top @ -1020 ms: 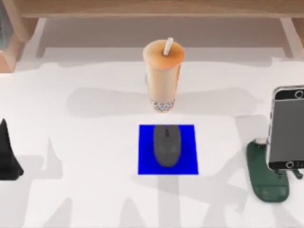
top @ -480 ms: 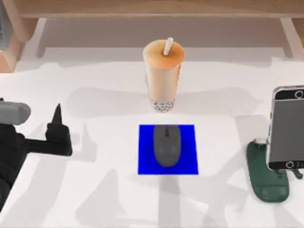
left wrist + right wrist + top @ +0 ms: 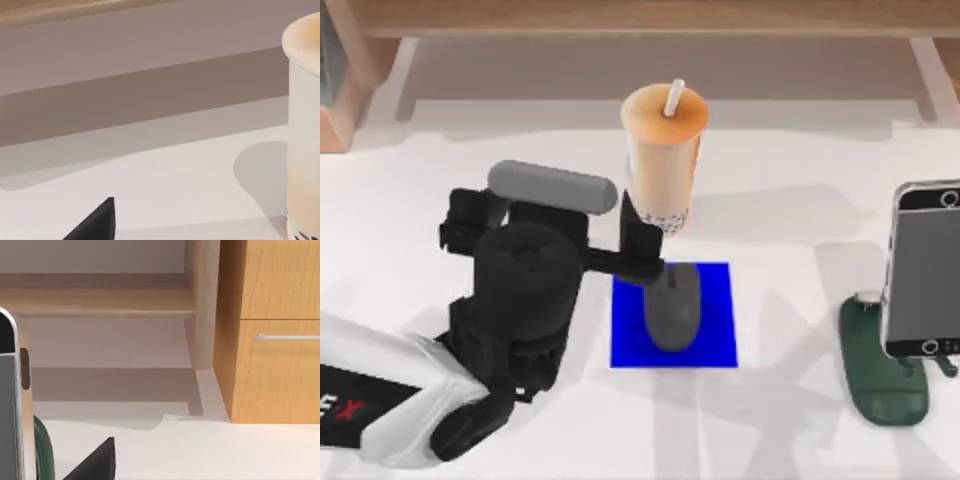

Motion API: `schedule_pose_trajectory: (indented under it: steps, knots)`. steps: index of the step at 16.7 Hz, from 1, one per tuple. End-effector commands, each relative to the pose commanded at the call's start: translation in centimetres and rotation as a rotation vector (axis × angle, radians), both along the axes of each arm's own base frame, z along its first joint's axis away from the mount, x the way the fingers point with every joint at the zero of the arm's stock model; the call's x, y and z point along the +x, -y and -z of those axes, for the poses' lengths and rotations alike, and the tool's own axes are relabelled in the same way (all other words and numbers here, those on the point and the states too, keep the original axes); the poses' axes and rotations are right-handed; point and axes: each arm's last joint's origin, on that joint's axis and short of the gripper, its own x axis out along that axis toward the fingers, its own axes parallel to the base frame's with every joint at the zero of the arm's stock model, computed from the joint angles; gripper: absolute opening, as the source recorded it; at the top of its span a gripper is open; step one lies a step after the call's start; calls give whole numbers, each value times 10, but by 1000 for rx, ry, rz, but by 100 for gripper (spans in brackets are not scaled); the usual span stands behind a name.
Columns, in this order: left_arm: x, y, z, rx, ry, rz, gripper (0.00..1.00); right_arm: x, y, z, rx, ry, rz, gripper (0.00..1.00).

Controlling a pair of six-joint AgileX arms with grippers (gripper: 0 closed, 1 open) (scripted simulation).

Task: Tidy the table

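Left pincer (image 3: 642, 243): above the left rear corner of the blue mat (image 3: 715, 340), between cup and mouse; dark fingers, one tip pointing toward the cup. How far open, cannot tell; nothing seen in its hold.
Mouse (image 3: 672, 305): grey, lying lengthwise on the mat, just beside the pincer's lower finger; contact uncertain.
Cup (image 3: 663, 160): tall milk tea with a straw, upright, just behind the mat; its wall looms at the edge of the left wrist view (image 3: 304, 125).
Table (image 3: 520, 440): white, wide, carrying everything; bare at front centre.
Phone (image 3: 922, 268): propped on a dark green stand (image 3: 880, 385) at the right edge, well apart from the arm.
Right pincer: one dark fingertip (image 3: 95, 462) in its wrist view, near the phone stand; parked, spread unreadable.
Step in hand (judgement): approach to either cup or mouse.
Doing it well: settle on one target early, square the fingers to its sides, come in slowly, and keep the arm from nudging the tall cup, which would tip easily.
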Motion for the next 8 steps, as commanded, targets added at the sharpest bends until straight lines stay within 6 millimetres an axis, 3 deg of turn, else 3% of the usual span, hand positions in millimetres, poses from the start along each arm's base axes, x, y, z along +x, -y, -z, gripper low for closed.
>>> schedule_pose_trajectory:
  steps: [4,8]
  knots:
    - [23,63,35,-42,77,-16,100,0,0,0,0,0,0,100]
    - [45,94,59,-117,161,-82,100,0,0,0,0,0,0,100]
